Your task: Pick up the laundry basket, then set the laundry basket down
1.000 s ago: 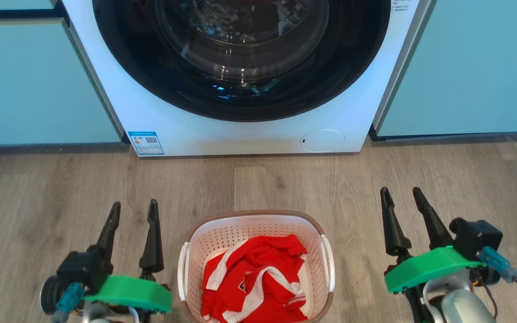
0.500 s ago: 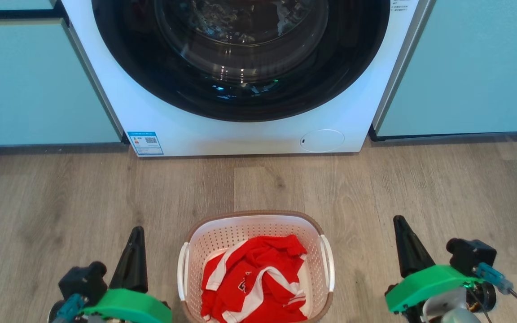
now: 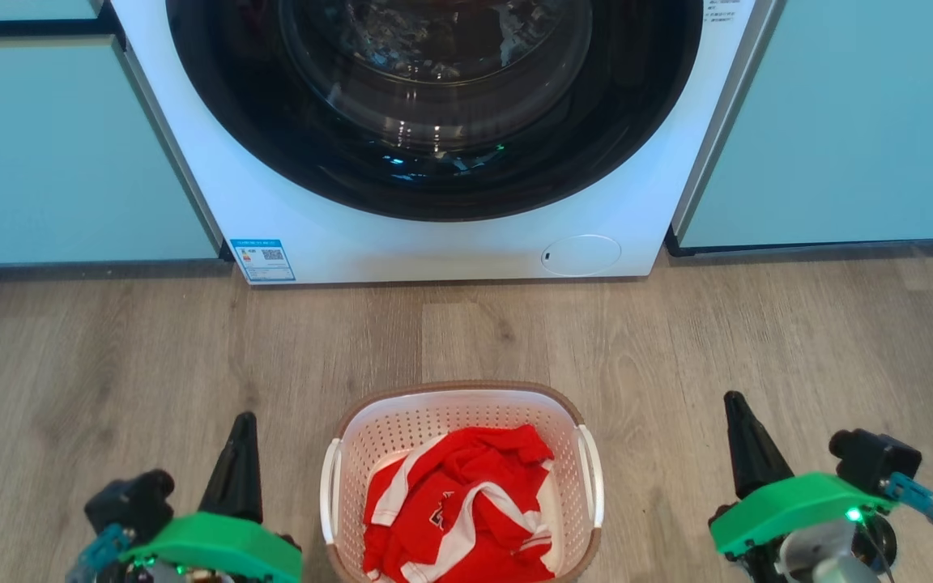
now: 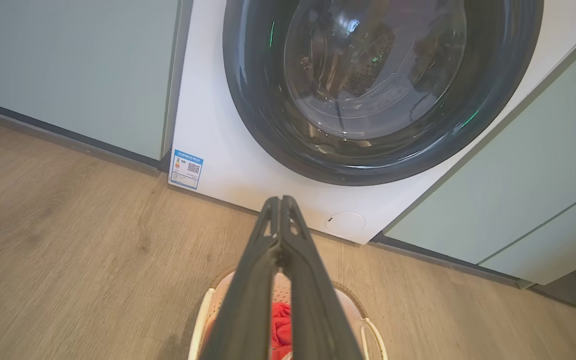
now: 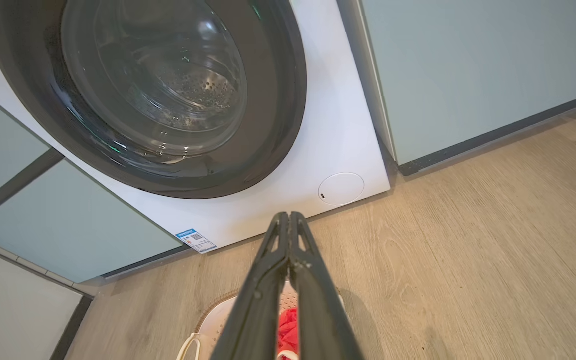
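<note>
Indoors, laundry basket (image 3: 434, 417) on wooden floor (image 3: 110, 348) before washer (image 3: 434, 243).

The laundry basket (image 3: 402, 427) stands before the washing machine (image 3: 434, 243), between left hand (image 3: 243, 424) and right hand (image 3: 734, 405).

Long dark fingers (image 3: 241, 461), green wrist covers (image 3: 215, 546), teal cable plugs (image 3: 916, 492)
</note>
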{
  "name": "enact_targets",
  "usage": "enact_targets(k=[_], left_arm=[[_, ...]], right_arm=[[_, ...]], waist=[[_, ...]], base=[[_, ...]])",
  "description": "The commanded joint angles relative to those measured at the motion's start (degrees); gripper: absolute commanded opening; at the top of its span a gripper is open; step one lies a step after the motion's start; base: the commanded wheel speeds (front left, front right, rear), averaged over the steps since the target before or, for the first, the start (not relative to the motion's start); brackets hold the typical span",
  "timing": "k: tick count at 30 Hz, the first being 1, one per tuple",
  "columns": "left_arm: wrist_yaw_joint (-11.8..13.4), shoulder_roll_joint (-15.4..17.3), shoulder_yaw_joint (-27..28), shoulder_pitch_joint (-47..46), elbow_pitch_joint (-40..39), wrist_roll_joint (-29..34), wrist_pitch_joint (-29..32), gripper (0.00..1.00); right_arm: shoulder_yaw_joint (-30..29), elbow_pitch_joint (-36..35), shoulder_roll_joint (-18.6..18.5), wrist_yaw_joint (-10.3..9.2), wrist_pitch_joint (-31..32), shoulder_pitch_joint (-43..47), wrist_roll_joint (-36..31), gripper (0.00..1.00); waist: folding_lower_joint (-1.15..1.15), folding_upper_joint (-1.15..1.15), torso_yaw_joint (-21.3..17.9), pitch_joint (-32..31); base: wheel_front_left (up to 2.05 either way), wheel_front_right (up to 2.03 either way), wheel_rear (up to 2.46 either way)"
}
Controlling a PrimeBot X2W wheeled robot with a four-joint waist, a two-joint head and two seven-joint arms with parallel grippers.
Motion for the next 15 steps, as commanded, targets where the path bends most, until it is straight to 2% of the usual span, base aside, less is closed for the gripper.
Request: enact_targets(k=[1,15], left_arm=[[-0.34,0.69,1.18,-3.15,-1.49,-1.55,0.22,0.00],[-1.26,1.03,2.39,-4.59,-0.26,-10.62,2.12,0.00]], right_arm=[[-0.38,-1.52,-0.65,0.07,0.35,-2.69,1.53,0.00],[-1.74,-1.19,-0.93,0.12,2.32,-3.33,9.67,0.00]], waist=[[0.00,0.00,0.00,-0.02],[0.00,0.00,-0.02,-0.18]], base=[[0.00,0.00,0.00],[0.00,0.00,0.00]])
